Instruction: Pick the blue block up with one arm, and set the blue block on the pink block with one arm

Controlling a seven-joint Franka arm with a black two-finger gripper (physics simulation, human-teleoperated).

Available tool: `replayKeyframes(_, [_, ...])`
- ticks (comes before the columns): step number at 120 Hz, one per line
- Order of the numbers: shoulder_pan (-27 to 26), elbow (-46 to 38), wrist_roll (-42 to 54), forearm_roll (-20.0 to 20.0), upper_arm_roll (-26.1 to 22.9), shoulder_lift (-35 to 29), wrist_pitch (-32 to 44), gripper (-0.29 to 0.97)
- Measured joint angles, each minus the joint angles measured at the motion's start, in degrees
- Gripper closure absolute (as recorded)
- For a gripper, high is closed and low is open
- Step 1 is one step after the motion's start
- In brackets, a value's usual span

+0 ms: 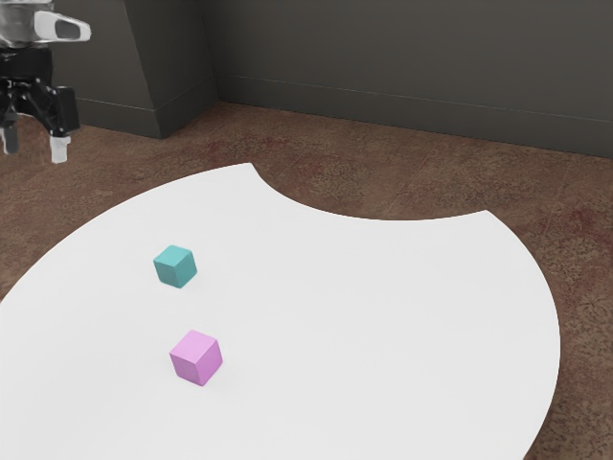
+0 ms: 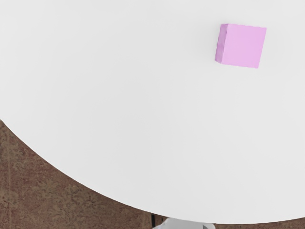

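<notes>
A blue-teal block (image 1: 175,265) rests on the white table (image 1: 383,316) toward the exterior view's left. A pink block (image 1: 196,357) sits on the table nearer the front edge, a short way apart from the blue one. My gripper (image 1: 34,146) hangs high at the exterior view's upper left, well above and away from both blocks, open with nothing between its fingers. In the wrist view the pink block (image 2: 240,45) lies on the white table (image 2: 119,95), far below my hand.
The table is round with a curved notch cut at its far side (image 1: 364,206). Brown carpet (image 1: 536,192) surrounds it, and dark grey walls (image 1: 383,57) stand behind. The table's edge and carpet (image 2: 43,191) appear in the wrist view.
</notes>
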Motion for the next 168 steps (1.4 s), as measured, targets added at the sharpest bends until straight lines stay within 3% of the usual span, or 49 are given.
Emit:
replayKeyframes(12, [-4.90, -0.34, -0.76, -0.80, 0.14, 2.61, 11.96, 0.01])
replayKeyframes(27, [-10.23, 0.35, -2.90, -2.73, 1.24, 4.06, 20.95, 0.02])
replayKeyframes(40, [-9.15, -2.16, -4.50, -3.64, 1.90, 5.18, 25.77, 0.02])
replayKeyframes(56, [-9.08, -19.40, -5.63, -3.45, 6.72, 4.04, 36.27, 0.02])
replayKeyframes(66, [-6.49, -25.00, -2.44, -2.78, 11.51, 11.29, 47.02, 0.02])
replayKeyframes(76, [-4.64, -25.92, 1.61, -3.50, 12.95, 17.96, 56.51, 0.02])
replayKeyframes(93, [-1.05, -22.44, 9.73, -9.68, 11.48, 25.26, 67.94, 0.02])
replayKeyframes(105, [14.32, -17.02, 15.21, -12.61, -3.25, 29.88, 70.07, 0.02])
replayKeyframes(122, [22.65, -12.08, 21.31, -14.18, -12.13, 33.95, 69.38, 0.02])
replayKeyframes(168, [24.94, -6.88, 24.08, -13.13, -16.25, 37.69, 60.94, 0.02])
